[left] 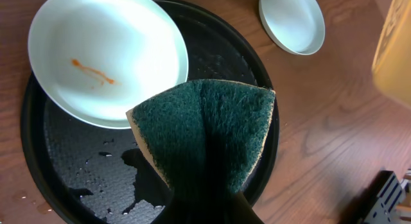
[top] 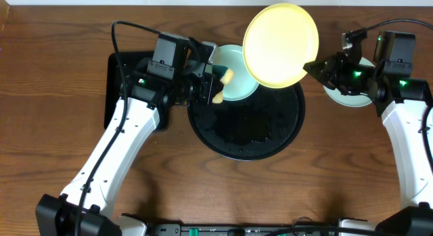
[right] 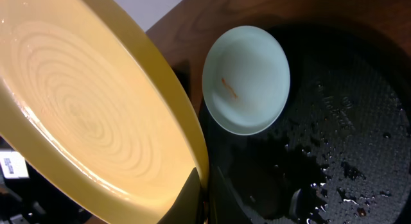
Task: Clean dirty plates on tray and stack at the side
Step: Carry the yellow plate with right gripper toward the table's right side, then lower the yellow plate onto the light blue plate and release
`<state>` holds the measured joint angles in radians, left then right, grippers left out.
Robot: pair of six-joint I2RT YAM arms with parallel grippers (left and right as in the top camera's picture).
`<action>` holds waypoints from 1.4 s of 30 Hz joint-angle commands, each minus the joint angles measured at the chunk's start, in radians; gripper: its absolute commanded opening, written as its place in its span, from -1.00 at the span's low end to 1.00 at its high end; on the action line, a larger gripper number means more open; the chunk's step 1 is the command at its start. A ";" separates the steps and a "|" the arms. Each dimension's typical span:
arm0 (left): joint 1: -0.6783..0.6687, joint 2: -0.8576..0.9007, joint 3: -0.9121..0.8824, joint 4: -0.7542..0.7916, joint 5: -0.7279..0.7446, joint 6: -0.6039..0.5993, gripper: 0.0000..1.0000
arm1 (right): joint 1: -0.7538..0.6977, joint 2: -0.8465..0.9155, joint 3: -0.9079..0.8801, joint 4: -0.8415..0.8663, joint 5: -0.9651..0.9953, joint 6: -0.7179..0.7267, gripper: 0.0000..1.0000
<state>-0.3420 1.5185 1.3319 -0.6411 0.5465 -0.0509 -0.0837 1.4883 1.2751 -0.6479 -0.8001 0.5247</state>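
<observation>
The large round black tray (top: 277,138) lies mid-table, wet with water drops (left: 96,179). A pale blue plate (top: 237,87) rests on its far left part, with an orange streak inside (left: 93,71), also in the right wrist view (right: 246,79). My right gripper (top: 312,67) is shut on the rim of the pale yellow plate (top: 281,43) and holds it tilted above the tray (right: 83,115). A second pale blue plate (top: 338,95) sits on the wood to the right (left: 292,20). My left gripper (top: 215,84) is shut on a folded green sponge (left: 205,137) beside the streaked plate.
A rectangular black tray (top: 125,67) lies under the left arm at the far left. Brown wood tabletop (top: 338,168) surrounds the round tray. Cables run behind both arms.
</observation>
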 commanded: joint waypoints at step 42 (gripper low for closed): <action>0.005 -0.010 0.002 -0.066 -0.043 0.013 -0.85 | -0.365 0.383 0.021 0.124 0.648 -0.237 -0.86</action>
<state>-0.3420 1.5185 1.3319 -0.7044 0.5331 -0.0505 -0.4328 1.8503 1.2766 -0.5293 -0.0448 0.3042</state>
